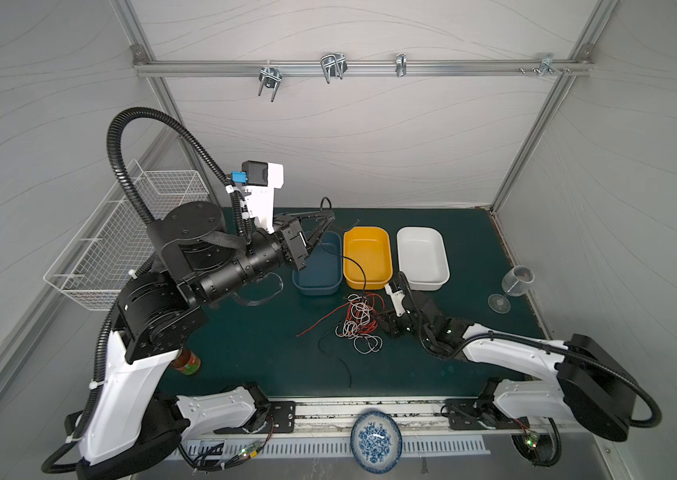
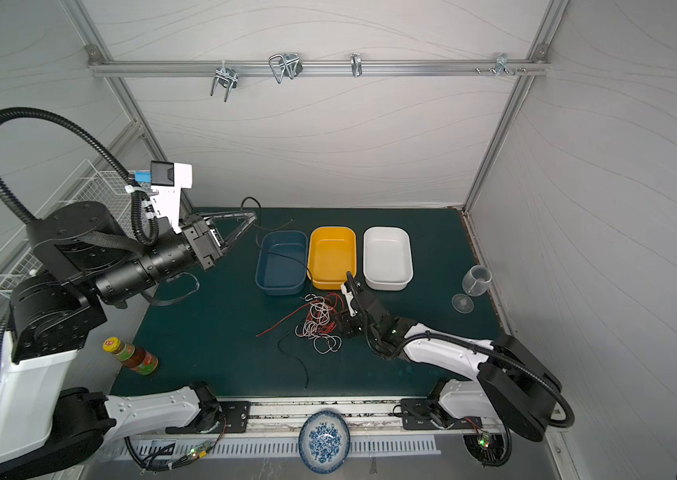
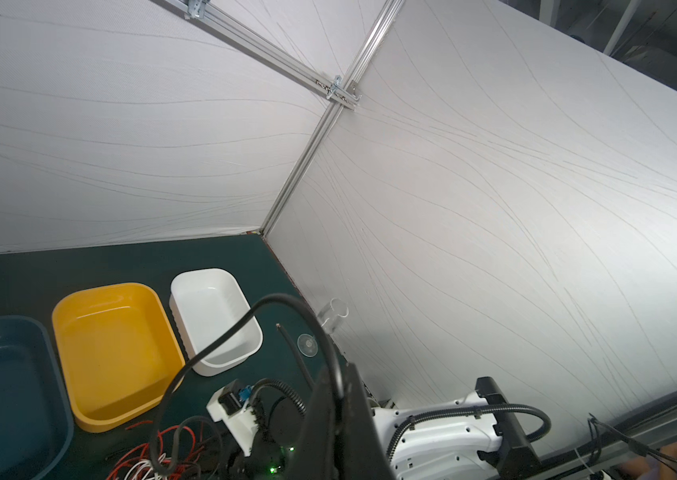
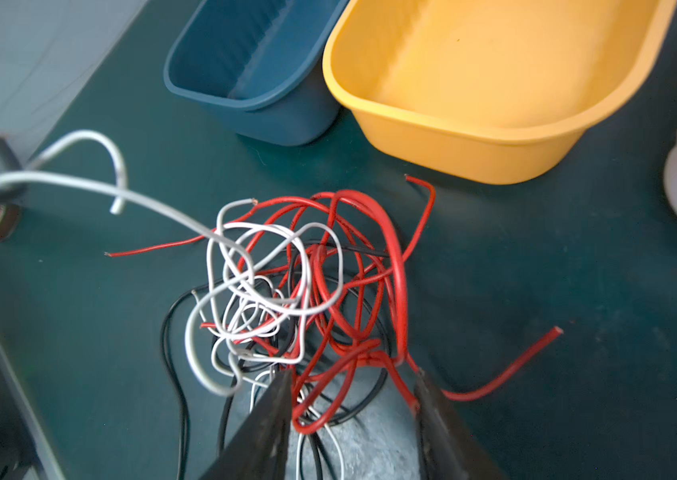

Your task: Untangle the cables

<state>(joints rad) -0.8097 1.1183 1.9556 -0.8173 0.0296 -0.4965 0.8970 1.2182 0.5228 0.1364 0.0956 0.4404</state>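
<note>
- Currently the left gripper [image 1: 329, 217] hangs high over the back of the dark green bench [image 1: 245, 353]. Its jaws are closed on a thin black cable [image 1: 353, 262].
- That black cable loops above the jaws, then runs down through the air past the tubs toward the heap. In the left wrist view it arcs across the front of the white tub.
- The tangled thin red, white and black cables [image 1: 359, 320] lie on the bench near the middle, just in front of the tubs.
- The right gripper [image 4: 353, 378] sits low at the heap's right edge. Its jaws stand apart, with red strands between them and nothing clamped.
- A red end [image 1: 316, 328] trails out left of the heap, and a black strand [image 1: 341, 361] runs toward the front edge. In the right wrist view one white strand [image 4: 79, 183] rears up out of the heap.
- Three rectangular plastic tubs stand side by side behind the heap: dark blue tub [image 1: 320, 286], yellow tub [image 1: 368, 284] and white tub [image 1: 424, 284].
- A clear plastic wine glass [image 1: 513, 282] sits by the right wall, well apart from the heap.
- A sauce bottle with a red-and-green label [image 2: 137, 357] sits at the front left.
- A blue-and-white patterned plate [image 1: 376, 440] rests in front of the bench, and a white wire basket [image 1: 120, 249] hangs on the left wall.
</note>
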